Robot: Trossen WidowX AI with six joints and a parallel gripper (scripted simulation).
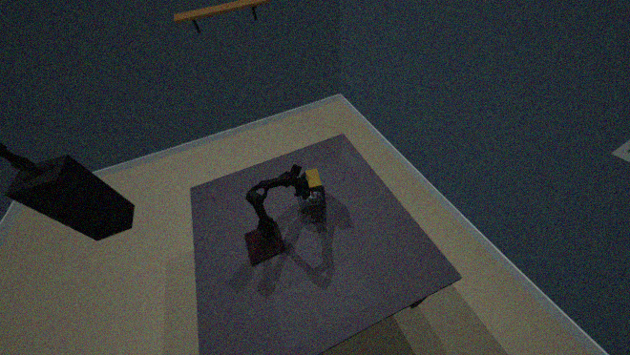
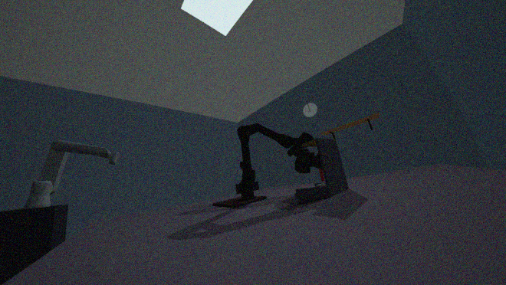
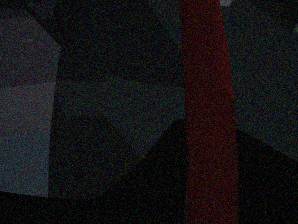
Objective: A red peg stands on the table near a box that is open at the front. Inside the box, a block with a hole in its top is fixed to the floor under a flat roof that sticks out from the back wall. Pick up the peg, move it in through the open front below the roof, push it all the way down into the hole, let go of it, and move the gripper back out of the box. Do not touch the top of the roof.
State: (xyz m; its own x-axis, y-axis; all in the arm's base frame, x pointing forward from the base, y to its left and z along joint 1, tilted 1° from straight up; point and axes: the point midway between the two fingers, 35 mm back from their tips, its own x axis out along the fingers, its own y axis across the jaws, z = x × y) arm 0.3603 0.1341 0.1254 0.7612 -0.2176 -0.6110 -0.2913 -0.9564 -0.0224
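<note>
The red peg (image 2: 322, 175) (image 3: 210, 100) is held upright or nearly so. My gripper (image 2: 320, 165) (image 3: 196, 129) is shut on its upper part; the dark fingers show on both sides of it in the wrist view. The grey box (image 2: 333, 165) stands at the arm's far reach, and the gripper and peg are at its open front, beside the side wall in the exterior view. The yellow roof (image 1: 313, 177) shows just beyond the gripper in the top view. A small pale patch shows under the peg in the exterior view; the hole and the peg's lower tip cannot be made out.
The box's low wall (image 2: 311, 194) runs below the gripper, and its tall side wall stands close to the fingers. The arm's base plate (image 1: 262, 248) (image 2: 235, 203) sits on the table (image 1: 363, 286). The light is dim, with strong shadows around the box.
</note>
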